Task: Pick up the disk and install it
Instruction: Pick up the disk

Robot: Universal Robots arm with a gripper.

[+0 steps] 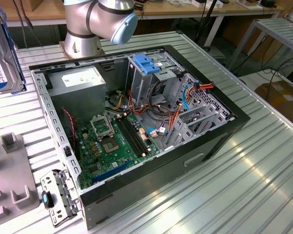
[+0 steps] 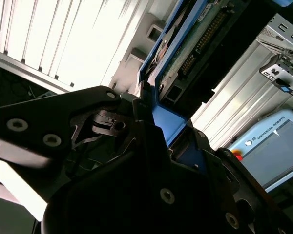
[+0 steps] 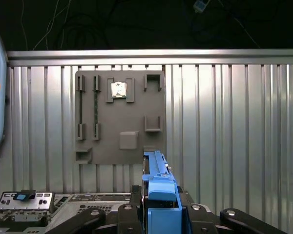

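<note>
The disk (image 3: 157,187) edge-on in the gripper (image 3: 159,214)

Arm (image 1: 95,19): base bolted at the table's far edge in the exterior view, with a silver link and a blue-capped joint above it. Gripper (image 3: 158,207) is clamped on the disk (image 3: 157,183), black jaws pressed against either side of its blue side rail in both wrist views. The disk is held edge-on, projecting straight out from the gripper.
</note>
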